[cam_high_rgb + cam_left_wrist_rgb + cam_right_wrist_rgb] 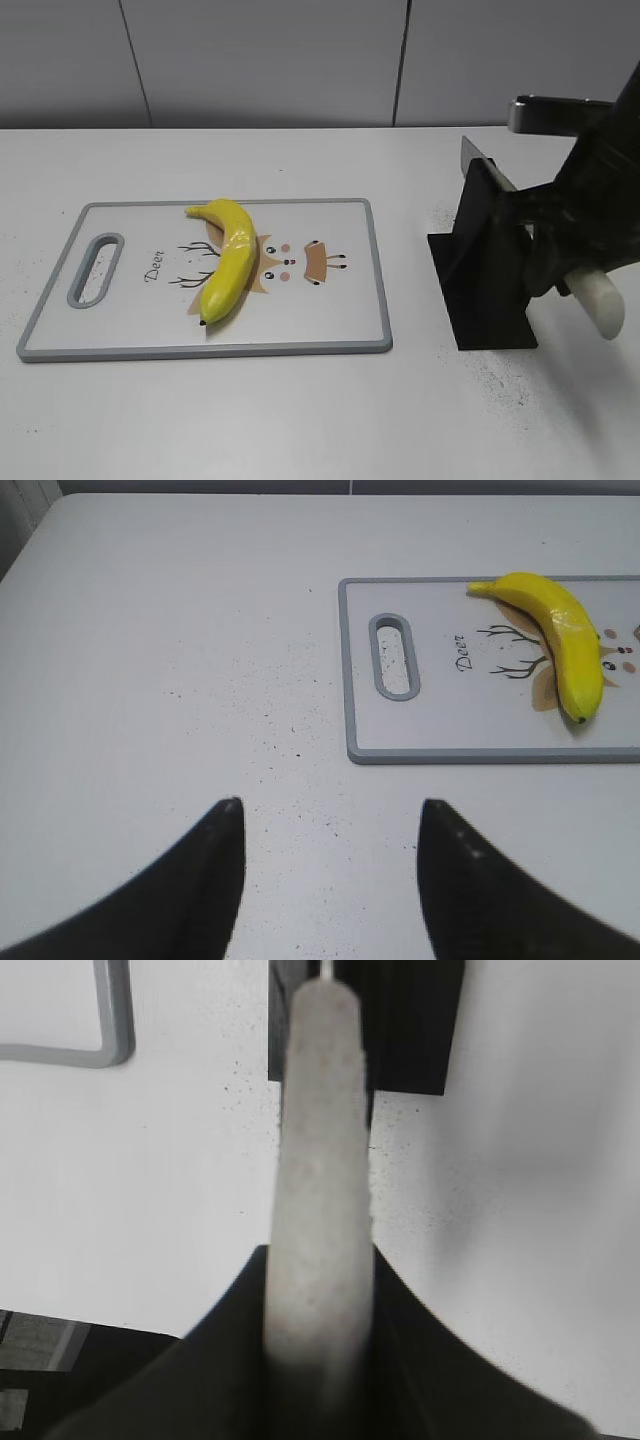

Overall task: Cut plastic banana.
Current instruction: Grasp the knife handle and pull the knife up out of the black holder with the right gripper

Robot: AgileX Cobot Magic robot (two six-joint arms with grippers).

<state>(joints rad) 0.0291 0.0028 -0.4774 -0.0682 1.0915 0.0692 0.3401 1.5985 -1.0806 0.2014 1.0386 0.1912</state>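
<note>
While closed, right gripper [318,1360] around knife handle [320,1160].

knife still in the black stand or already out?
In. The white-handled knife sits in the black knife stand; the right gripper is shut on its handle.
</note>
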